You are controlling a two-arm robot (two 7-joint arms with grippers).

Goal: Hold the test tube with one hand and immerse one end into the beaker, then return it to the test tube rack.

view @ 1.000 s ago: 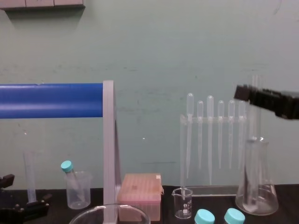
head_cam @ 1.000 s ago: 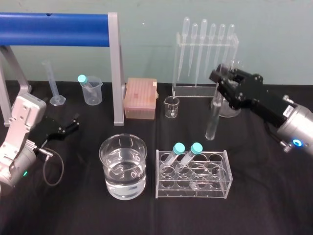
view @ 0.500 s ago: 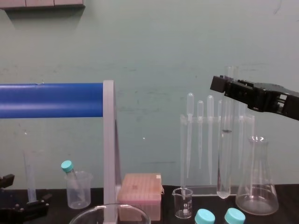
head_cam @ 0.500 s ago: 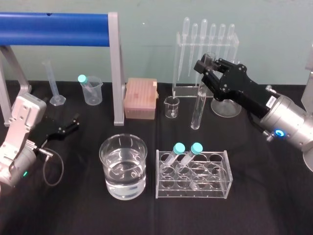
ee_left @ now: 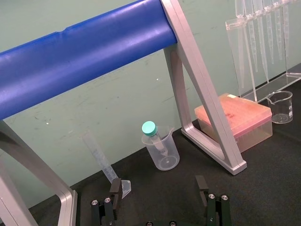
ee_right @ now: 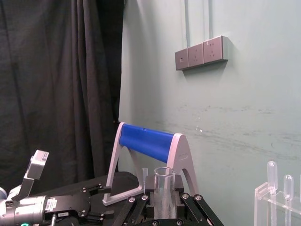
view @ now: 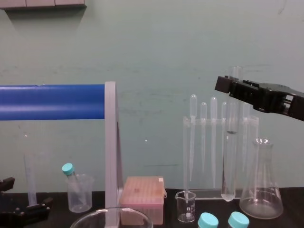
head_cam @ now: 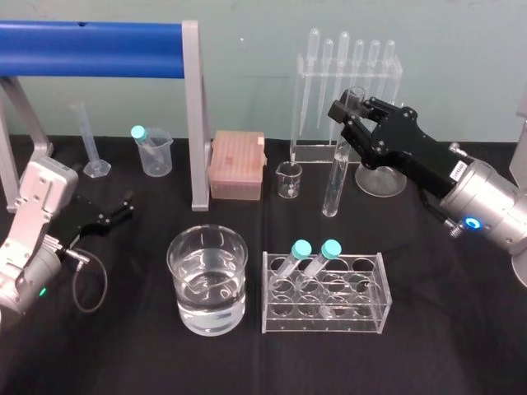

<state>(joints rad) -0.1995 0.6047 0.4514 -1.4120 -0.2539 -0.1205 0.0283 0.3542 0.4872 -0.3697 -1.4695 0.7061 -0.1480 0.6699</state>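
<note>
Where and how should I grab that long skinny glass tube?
Pinch the long slim clear glass test tube just under its rimmed mouth, from the side, as the right pincer does. It hangs upright, so its round bottom is free to dip into the wide clear glass beaker. The left pincer sits idle, far left.

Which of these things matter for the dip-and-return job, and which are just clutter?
Job: test tube, held by right gripper; beaker; test tube rack.
Clutter: pipettes, pink tip box, small beaker, flask, teal-capped tubes; left gripper parked at left.
</note>
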